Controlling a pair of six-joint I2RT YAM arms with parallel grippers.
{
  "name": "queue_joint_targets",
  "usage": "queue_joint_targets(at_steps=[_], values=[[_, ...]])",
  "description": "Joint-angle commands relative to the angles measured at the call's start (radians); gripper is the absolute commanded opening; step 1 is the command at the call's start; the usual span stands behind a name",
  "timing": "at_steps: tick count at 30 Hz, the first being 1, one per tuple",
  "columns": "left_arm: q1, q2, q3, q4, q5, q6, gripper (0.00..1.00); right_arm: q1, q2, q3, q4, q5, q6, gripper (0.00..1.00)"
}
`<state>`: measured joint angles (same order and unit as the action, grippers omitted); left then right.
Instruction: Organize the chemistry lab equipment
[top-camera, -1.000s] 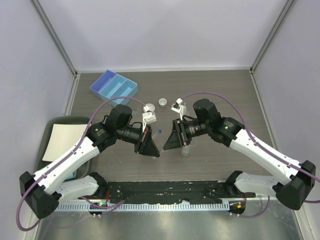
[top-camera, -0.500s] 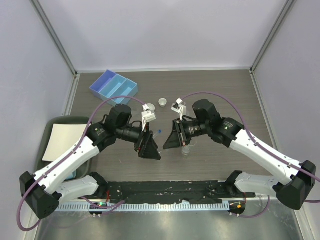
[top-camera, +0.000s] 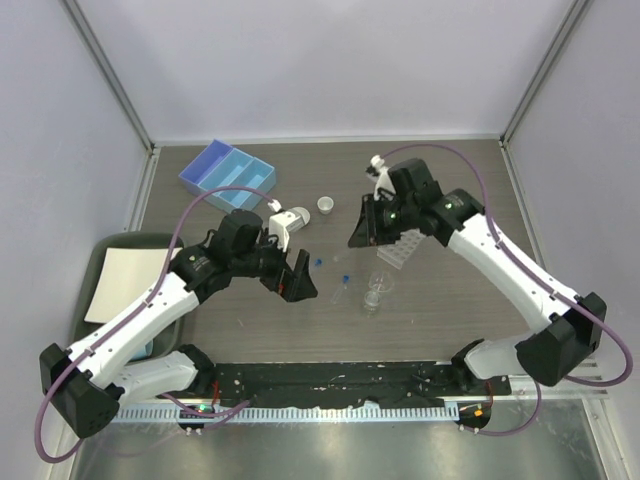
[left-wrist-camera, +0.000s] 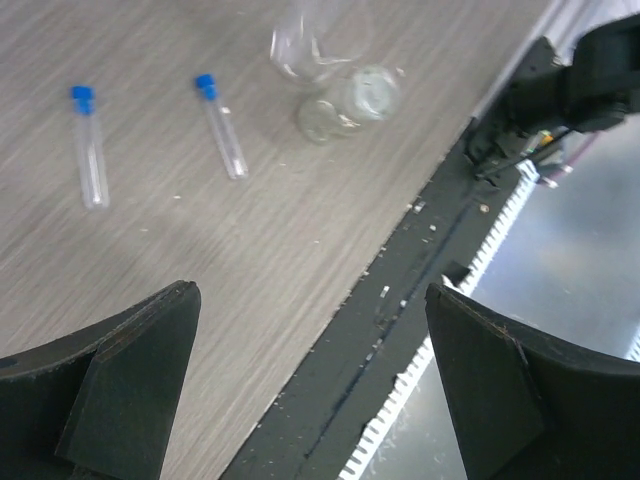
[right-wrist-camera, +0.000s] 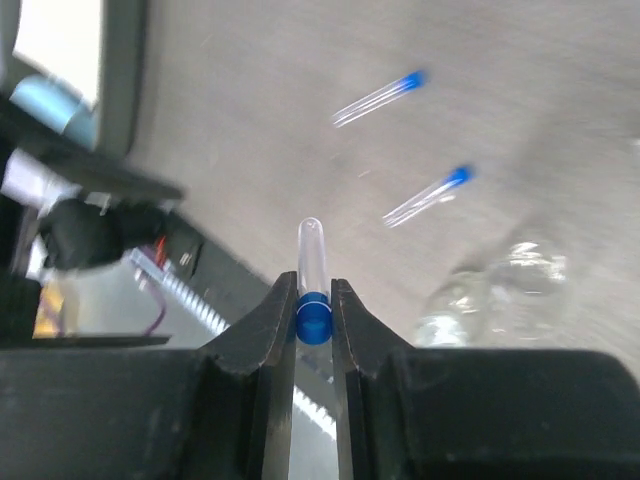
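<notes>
Table centre: 2 loose test tubes (left-wrist-camera: 221, 126) lie side by side, with bare wood between them.
Right of tubes: clear glassware (top-camera: 375, 293) blocks that side.
Behind glassware: tube rack (top-camera: 398, 250) stands near, leaving a narrow gap.
Back centre: white dish (top-camera: 326, 205) stands between both arms.
Far-left corner: blue tray (top-camera: 227, 172).
Far-right table: bare wood, open passage.
Near edge: black rail (left-wrist-camera: 400, 290).

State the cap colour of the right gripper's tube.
Blue. The cap of the test tube in the right gripper shows best in the right wrist view.
</notes>
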<state>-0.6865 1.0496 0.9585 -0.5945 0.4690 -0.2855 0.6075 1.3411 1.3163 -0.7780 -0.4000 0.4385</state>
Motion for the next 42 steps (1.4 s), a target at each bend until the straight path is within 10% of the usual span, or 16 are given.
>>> queue_joint_targets(at_steps=[1,16,42], values=[[0.008,-0.007,0.013,-0.019,-0.165,-0.017,1.0,-0.09,0.049,0.129,-0.148,0.245,-0.061,0.01],[0.018,0.016,0.003,-0.027,-0.178,-0.038,1.0,-0.38,0.193,0.166,-0.119,0.553,-0.038,0.01],[0.018,0.029,0.003,-0.033,-0.205,-0.04,1.0,-0.39,0.418,0.232,-0.067,0.601,-0.037,0.01]])
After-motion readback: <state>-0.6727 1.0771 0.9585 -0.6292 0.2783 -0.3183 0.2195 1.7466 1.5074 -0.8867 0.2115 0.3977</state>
